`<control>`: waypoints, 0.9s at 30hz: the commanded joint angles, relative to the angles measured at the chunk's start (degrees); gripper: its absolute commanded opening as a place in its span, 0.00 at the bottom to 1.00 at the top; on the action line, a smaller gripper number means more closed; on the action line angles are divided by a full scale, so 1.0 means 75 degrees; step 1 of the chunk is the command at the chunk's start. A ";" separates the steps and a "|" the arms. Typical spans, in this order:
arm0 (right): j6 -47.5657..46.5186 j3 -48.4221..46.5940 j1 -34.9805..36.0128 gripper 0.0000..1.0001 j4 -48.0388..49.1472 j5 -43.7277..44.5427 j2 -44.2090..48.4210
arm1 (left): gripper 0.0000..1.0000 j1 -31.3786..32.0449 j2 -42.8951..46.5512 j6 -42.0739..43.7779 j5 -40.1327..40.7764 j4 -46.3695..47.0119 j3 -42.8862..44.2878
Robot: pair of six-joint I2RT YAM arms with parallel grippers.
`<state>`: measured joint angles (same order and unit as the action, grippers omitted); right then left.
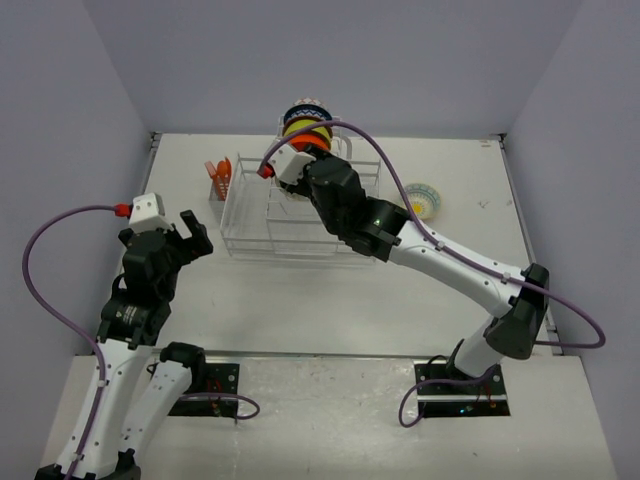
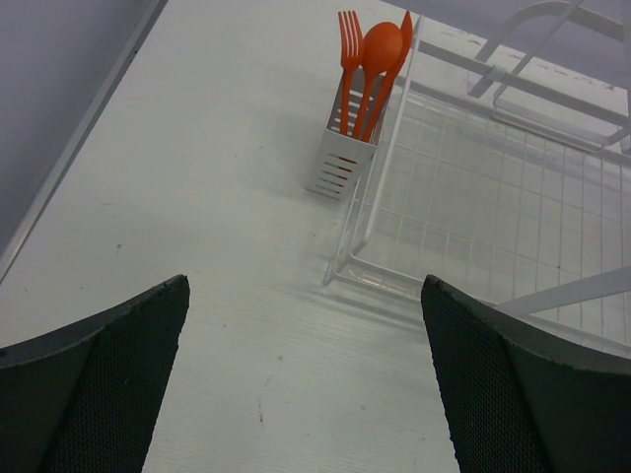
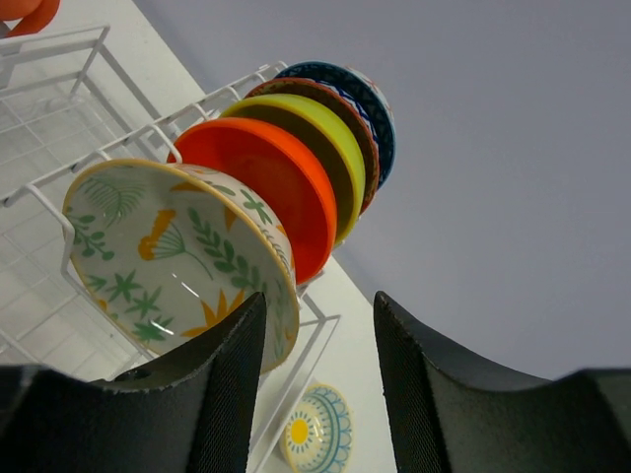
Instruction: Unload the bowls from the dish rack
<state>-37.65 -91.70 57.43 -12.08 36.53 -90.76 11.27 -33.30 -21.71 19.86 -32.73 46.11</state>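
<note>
Several small round bowls [image 1: 305, 125] stand on edge in a row in the tall slotted far end of the large white wire dish rack [image 1: 245, 215]. My right arm [image 1: 440, 255] reaches over the basket to them. One pale patterned bowl [image 1: 422, 200] sits on the white table [image 1: 330, 300], right of the rack and apart from it. My left gripper [image 1: 197, 235] hovers left of the rack, near the white utensil cup [image 1: 218, 185] of orange cutlery. From my left wrist, both left fingers [image 2: 108, 374] are spread wide over bare table with nothing between them. From my right wrist, my right gripper [image 3: 318, 301] is parted, clamping nothing. The rim of the cream floral bowl [image 3: 168, 246] lies in the gap, just beside one pad. Behind it come the orange-red bowl [image 3: 261, 182], the yellow-green bowl [image 3: 330, 148] and the dark blue bowl [image 3: 380, 108].
</note>
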 commanded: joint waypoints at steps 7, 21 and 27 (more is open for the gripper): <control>-0.0394 -0.0277 0.0019 0.45 0.0649 -0.0090 -0.0414 | 1.00 -0.0037 0.0092 0.0001 -0.0081 0.0099 0.0087; -0.0652 0.0261 -0.0040 0.30 0.1164 -0.0020 -0.0543 | 1.00 0.0010 0.0151 0.0001 -0.0081 0.0110 0.0087; -0.0535 0.0438 -0.0063 0.25 0.1188 -0.0066 -0.0543 | 1.00 0.0021 0.0151 0.0001 -0.0081 0.0099 0.0098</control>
<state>-41.65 -88.88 56.99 -5.13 36.56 -94.56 11.29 -32.53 -21.71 19.68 -32.71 46.11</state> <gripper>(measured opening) 0.263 0.997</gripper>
